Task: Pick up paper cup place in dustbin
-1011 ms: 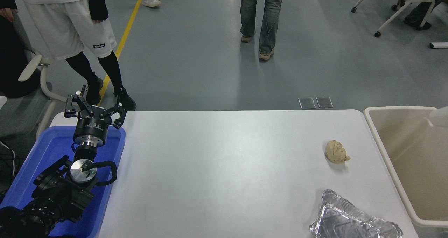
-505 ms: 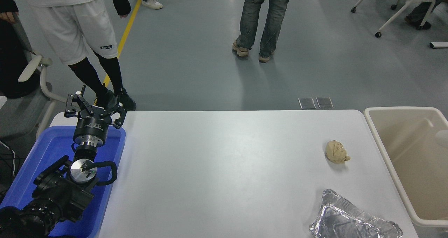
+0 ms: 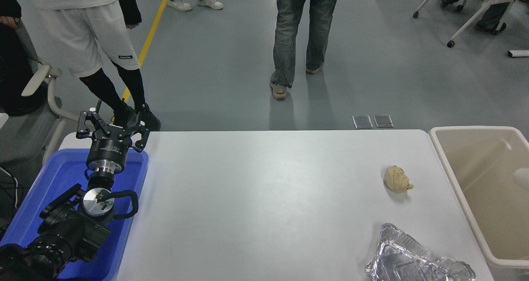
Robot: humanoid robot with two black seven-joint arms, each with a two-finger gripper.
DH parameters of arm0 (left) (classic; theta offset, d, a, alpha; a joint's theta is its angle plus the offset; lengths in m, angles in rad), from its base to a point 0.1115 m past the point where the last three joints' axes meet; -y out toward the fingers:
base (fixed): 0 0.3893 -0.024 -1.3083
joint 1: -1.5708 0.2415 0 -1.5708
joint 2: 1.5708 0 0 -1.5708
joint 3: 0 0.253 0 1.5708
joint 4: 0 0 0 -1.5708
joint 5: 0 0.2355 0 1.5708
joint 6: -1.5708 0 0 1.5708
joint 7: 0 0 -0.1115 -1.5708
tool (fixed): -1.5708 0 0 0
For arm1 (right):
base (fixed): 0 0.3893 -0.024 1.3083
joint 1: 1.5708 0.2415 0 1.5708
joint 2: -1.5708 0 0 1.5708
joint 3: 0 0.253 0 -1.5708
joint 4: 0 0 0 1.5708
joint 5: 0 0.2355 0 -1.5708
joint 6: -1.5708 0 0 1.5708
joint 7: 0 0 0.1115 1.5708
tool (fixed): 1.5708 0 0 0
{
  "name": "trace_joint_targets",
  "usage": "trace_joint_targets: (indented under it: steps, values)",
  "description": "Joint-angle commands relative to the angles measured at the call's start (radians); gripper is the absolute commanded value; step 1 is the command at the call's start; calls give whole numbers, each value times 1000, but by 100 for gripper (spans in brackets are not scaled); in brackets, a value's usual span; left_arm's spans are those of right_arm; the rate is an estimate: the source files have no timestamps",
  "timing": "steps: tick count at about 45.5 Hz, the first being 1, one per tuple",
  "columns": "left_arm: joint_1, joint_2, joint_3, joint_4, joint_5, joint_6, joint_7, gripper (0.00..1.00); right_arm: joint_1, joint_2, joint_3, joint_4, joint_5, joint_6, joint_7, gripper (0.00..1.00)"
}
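Note:
The paper cup [image 3: 522,177] shows as a small white shape at the picture's right edge, up over the beige dustbin [image 3: 471,128] that stands off the table's right end. Only part of the cup is in the picture. My left gripper [image 3: 112,125] is parked at the lower left over the far end of a blue bin, open and empty, far from the cup. My right arm and gripper are out of view.
A blue plastic bin [image 3: 62,177] sits at the table's left end under my left arm. A tan paper wad [image 3: 397,179] and a silver foil tray [image 3: 417,261] lie on the table's right part. People stand beyond the far edge.
The white cup has moved lower over the dustbin. The people behind the table have shifted. My left arm has not moved.

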Motion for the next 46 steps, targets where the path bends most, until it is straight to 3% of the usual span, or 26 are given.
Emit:
trace_joint_targets:
  steps: [1,37,46]
  values:
    - [0,0,0,0,0,0,0,99,-5,27,0,6,4,-93,3,100]
    - [0,-1,0,0,-2,3,-1,99,9,19,-2,-10,-12,-91,1,100]
    - [0,-1,0,0,-2,3,-1,99,20,-38,-10,47,-17,-47,1,100]
